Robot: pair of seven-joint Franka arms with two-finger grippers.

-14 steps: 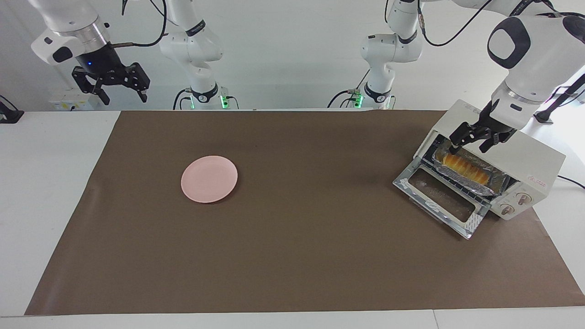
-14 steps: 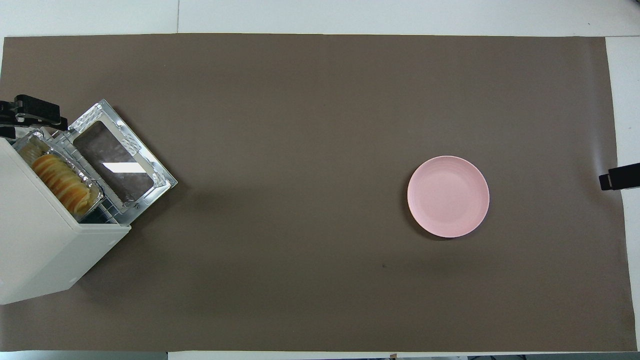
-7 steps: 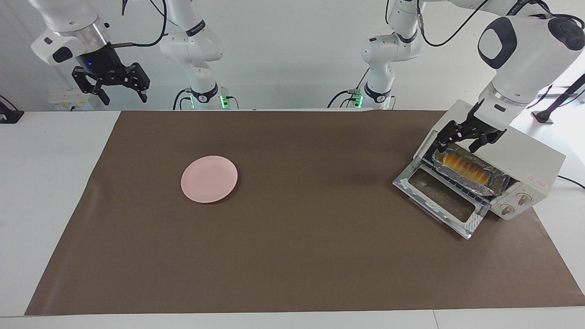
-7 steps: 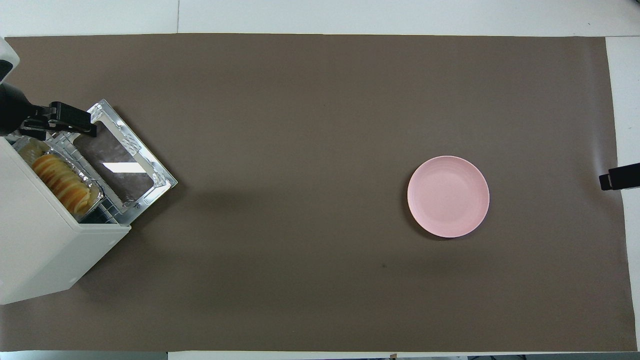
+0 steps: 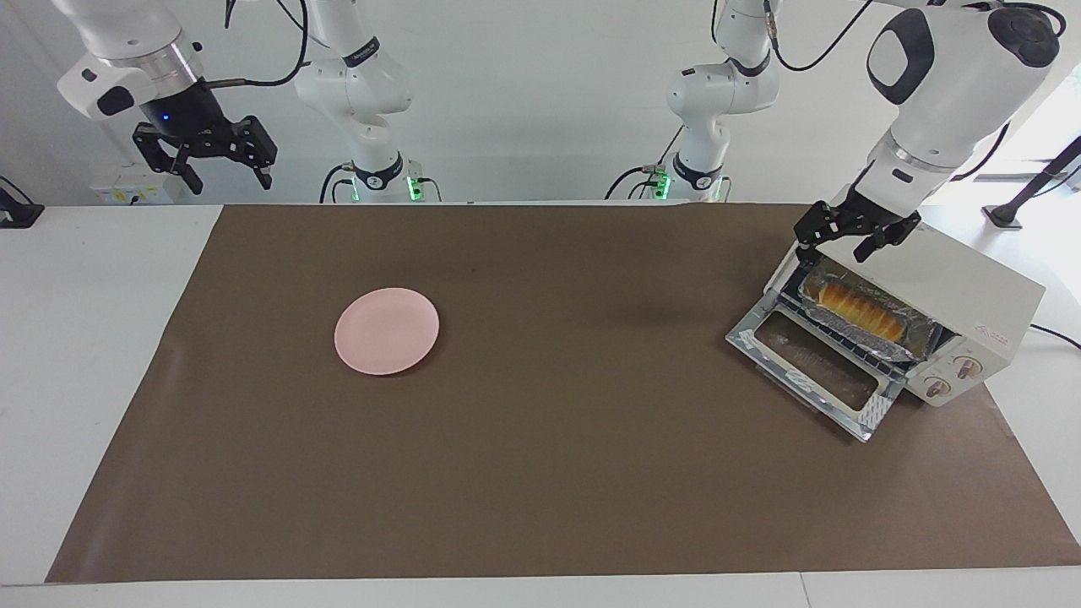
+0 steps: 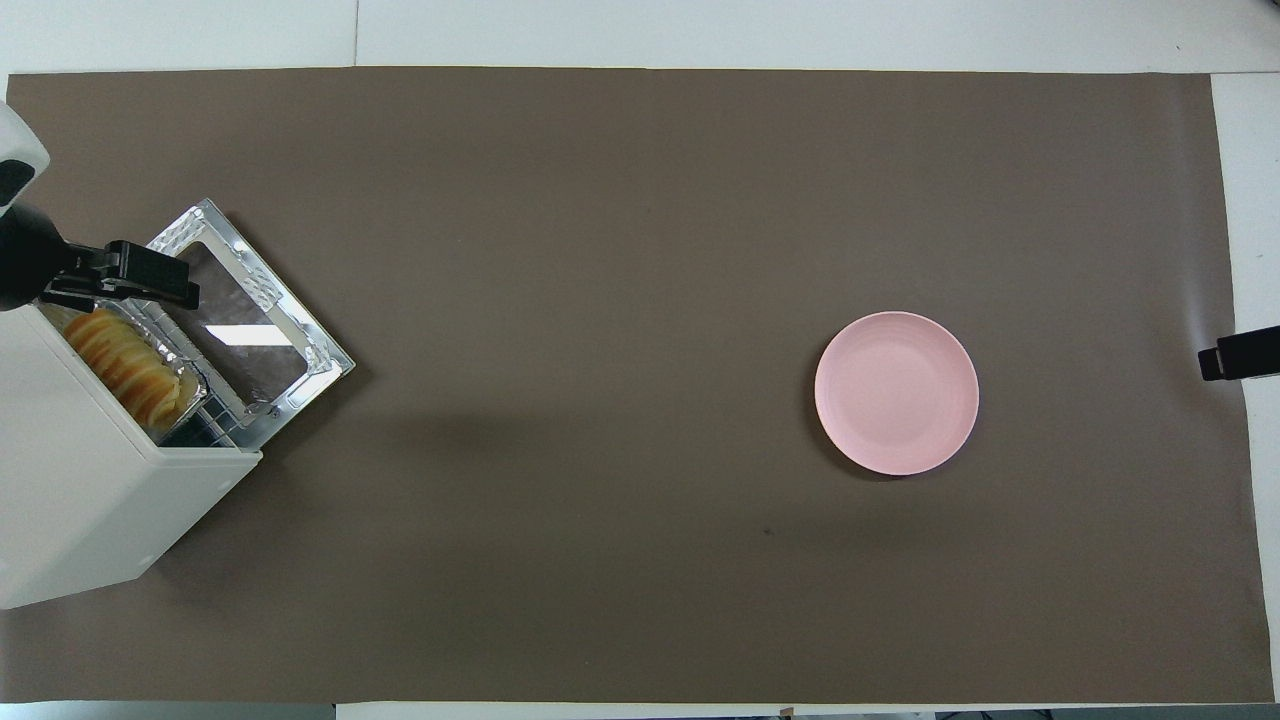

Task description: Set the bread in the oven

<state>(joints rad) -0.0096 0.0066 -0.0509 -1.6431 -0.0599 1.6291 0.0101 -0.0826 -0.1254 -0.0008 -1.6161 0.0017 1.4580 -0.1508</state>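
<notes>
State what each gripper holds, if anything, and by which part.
Nothing is held. The left gripper hangs open above the oven, clear of the bread. The right gripper waits open and empty.

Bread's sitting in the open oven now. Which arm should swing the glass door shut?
Left. The left gripper hangs open over the cream-white toaster oven, near its dropped glass door. The right gripper waits open at the table's other end, near the round pink plate.

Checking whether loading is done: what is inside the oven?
Inside the oven, the bread sits in a foil tray on the wire rack; the tray hides the bread's underside.
</notes>
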